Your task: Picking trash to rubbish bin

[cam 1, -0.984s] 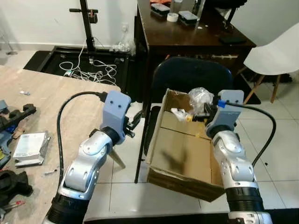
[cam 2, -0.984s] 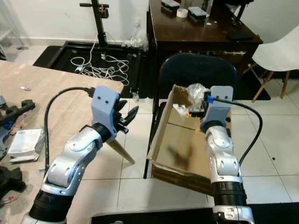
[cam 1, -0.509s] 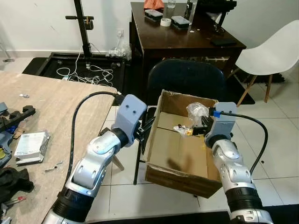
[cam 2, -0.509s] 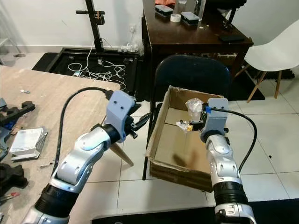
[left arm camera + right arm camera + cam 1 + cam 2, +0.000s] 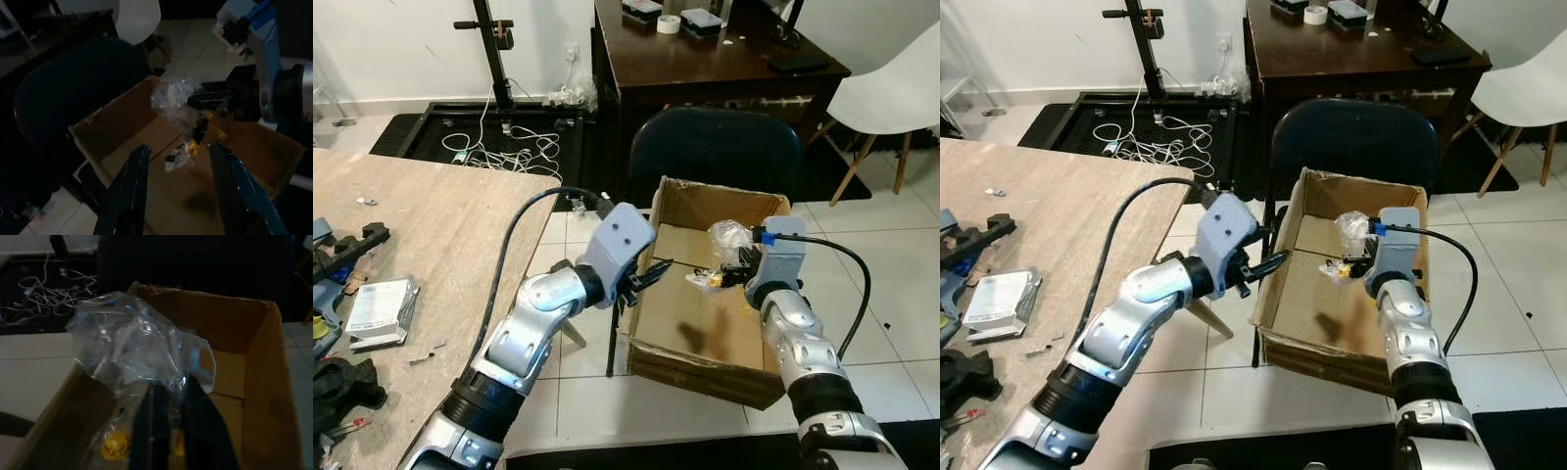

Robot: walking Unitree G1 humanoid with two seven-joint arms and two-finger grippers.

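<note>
Your two arms reach forward over a tiled floor (image 5: 891,323), with a cardboard box (image 5: 705,338) standing open directly below them. Your right gripper (image 5: 729,272) hangs above the box's interior, its two black fingers (image 5: 156,431) clenched on a crumpled clear plastic bag (image 5: 729,238). The bag bulges above the fingertips, and scraps of yellow and white wrapper (image 5: 188,149) dangle beneath it, over the brown box floor. A dark shadow (image 5: 690,336) marks that floor nearer to you.

Your left gripper (image 5: 644,277) sits at the box's left wall, its fingers (image 5: 132,191) spread apart with nothing between them, pointing across toward the bag. In the left wrist view the bag and the right gripper appear between those two open fingers, some way ahead.

To your left, a pale wooden table (image 5: 440,225) carries a small white packet (image 5: 377,305), black tool parts (image 5: 347,245) and a few scattered bits.

Just behind the box stands a dark blue chair (image 5: 715,152), its backrest rising over the box's far wall. Beyond it is a dark wooden desk (image 5: 705,64) with a roll of white tape (image 5: 668,23) and small cases on top. A white chair (image 5: 891,93) stands to the right. At far left, a black stand (image 5: 494,49) rises from a dark mat strewn with white cables (image 5: 504,147).
</note>
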